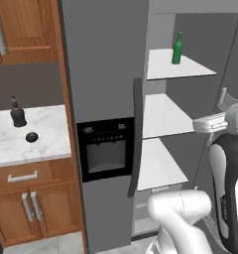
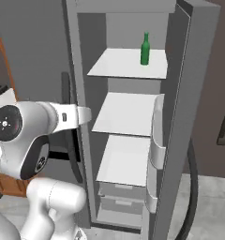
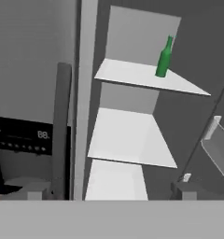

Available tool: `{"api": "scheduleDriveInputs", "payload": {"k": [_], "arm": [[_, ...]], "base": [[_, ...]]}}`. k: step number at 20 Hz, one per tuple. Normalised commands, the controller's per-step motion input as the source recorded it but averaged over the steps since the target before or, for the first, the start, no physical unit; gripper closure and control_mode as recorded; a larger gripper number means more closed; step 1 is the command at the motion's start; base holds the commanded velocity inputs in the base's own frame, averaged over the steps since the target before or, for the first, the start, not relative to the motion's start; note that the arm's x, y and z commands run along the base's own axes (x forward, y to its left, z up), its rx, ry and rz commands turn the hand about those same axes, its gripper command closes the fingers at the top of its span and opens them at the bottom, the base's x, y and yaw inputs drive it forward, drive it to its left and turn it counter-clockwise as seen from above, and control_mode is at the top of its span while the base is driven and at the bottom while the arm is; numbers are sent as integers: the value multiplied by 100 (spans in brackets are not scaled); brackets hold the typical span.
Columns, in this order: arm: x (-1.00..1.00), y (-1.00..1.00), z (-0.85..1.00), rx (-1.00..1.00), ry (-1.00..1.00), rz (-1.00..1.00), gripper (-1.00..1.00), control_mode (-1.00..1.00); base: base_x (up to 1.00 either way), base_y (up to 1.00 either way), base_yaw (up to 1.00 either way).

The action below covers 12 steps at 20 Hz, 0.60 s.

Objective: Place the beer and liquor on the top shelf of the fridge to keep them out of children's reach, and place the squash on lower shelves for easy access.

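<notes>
Spread wide and holding nothing, the gripper faces the open fridge, its fingertips low at either side of the hand view. Ahead, the beer stands upright on the top shelf, with the lower shelves bare beneath it. Left of the fridge, the liquor and the squash sit near each other on the marble counter.

beer upright on top shelf
</notes>
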Motion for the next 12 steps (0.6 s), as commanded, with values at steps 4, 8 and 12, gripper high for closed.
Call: {"api": "scheduleDriveInputs", "payload": {"k": [4,8,12], "arm": [[0,0,0,0,0,0,-100,100],[0,0,0,0,0,0,-100,100],[0,0,0,0,0,0,-100,100]], "base": [[-22,100,21],[0,100,20],[9,100,9]]}}
